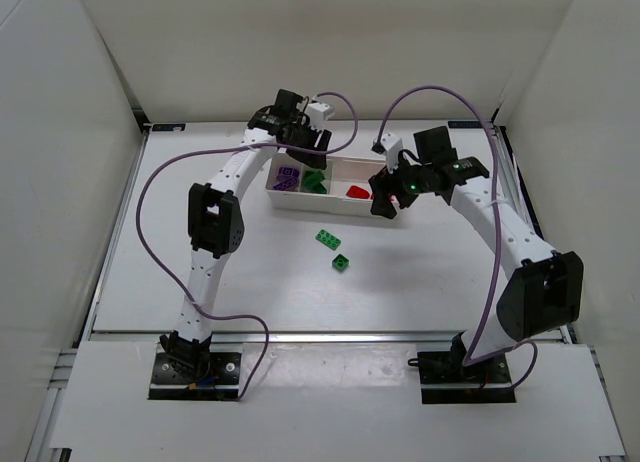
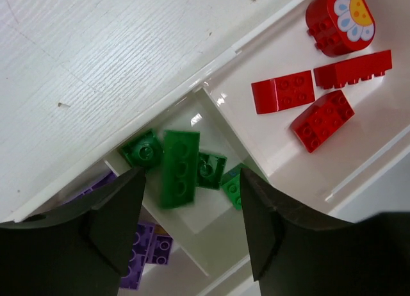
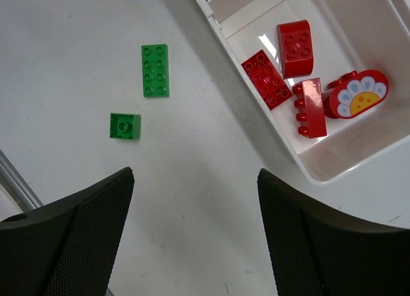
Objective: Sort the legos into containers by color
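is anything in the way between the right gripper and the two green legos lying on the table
Nothing visible does. Only bare table lies between the right gripper, jaws open, and the small green brick and long green brick.

You have a white tabletop (image 1: 400,292) boxed in by white walls (image 1: 60,132), with a metal rail (image 1: 330,335) along its near edge.

Two green legos (image 3: 155,70) lie outside the tray (image 3: 339,46).
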Controlling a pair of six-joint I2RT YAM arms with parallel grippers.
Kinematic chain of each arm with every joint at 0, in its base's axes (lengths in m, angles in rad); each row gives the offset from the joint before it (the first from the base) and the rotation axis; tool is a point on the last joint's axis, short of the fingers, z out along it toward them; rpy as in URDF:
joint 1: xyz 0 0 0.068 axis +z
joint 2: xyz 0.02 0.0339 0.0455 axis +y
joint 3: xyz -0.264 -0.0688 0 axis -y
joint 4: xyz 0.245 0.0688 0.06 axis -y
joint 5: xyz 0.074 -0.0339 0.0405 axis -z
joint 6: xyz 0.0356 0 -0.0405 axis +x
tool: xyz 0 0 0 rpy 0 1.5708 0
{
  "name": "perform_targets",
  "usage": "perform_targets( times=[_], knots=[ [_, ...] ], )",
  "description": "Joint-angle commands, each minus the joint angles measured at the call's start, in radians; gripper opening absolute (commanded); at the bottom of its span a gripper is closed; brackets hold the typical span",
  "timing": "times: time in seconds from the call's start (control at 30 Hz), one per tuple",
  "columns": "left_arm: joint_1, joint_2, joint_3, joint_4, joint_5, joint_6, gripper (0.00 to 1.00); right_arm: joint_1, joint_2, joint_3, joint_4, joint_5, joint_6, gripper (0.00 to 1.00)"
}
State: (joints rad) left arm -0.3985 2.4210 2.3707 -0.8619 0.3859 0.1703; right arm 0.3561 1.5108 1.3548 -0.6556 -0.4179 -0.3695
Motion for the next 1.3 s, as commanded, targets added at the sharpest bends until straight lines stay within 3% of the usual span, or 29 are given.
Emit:
perform_targets(
  times=[0.0, 0.1, 0.23, 0.33, 0.47, 0.63, 0.83, 1.27],
  knots=[
    [-0.002, -0.020, 0.045, -0.017, -0.018, 0.000, 0.73, 0.009, -0.015, -0.011, -0.009, 0.007, -0.034, 0.82],
    [0.003, -0.026, 0.061, -0.017, -0.024, 0.008, 0.79, 0.015, 0.000, -0.010, -0.006, 0.002, -0.043, 0.82],
    [0.039, -0.052, 0.165, -0.002, 0.016, -0.001, 0.80, 0.050, 0.034, -0.005, 0.016, 0.005, -0.046, 0.82],
    [0.108, -0.115, 0.232, 0.066, 0.045, -0.095, 0.81, 0.112, 0.086, 0.006, 0.056, 0.021, -0.029, 0.82],
    [0.185, -0.229, 0.222, 0.103, -0.049, -0.147, 0.82, 0.228, 0.198, 0.044, 0.116, 0.115, 0.065, 0.83],
    [0.260, -0.437, -0.020, 0.103, -0.139, -0.123, 0.84, 0.326, 0.347, 0.128, 0.108, 0.267, 0.187, 0.87],
    [0.332, -0.626, -0.302, 0.135, -0.136, -0.123, 0.84, 0.345, 0.463, 0.181, 0.111, 0.289, 0.216, 0.86],
    [0.349, -0.743, -0.502, 0.176, -0.134, -0.114, 0.84, 0.379, 0.554, 0.179, 0.132, 0.298, 0.158, 0.84]
  ],
)
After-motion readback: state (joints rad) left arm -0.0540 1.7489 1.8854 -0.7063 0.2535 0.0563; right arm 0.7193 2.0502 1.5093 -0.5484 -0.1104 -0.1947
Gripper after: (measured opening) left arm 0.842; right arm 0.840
